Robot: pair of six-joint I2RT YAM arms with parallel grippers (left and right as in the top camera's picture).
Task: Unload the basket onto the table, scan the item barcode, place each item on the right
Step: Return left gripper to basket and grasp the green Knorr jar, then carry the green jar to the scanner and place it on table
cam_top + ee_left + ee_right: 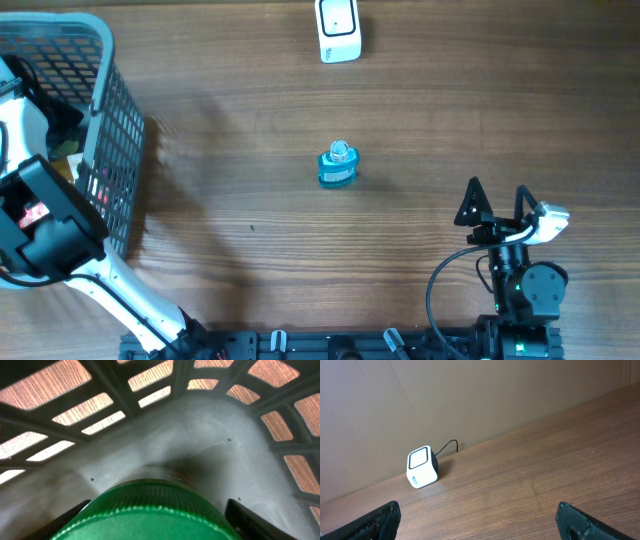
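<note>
The green ribbed item [150, 497] sits inside the basket [110, 120], within the jaws of the left gripper [157, 520]; whether they grip it cannot be told. Close squarely on it before lifting clear toward the scanner [338, 30]. The right gripper [480, 522] stands wide open, empty

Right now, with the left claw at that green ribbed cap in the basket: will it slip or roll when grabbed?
The green ribbed cap looks like hard plastic, so it is probably stiff. Its ridges should help the left claw hold it. It is round, so it may twist or roll against the basket wall if nudged.
</note>
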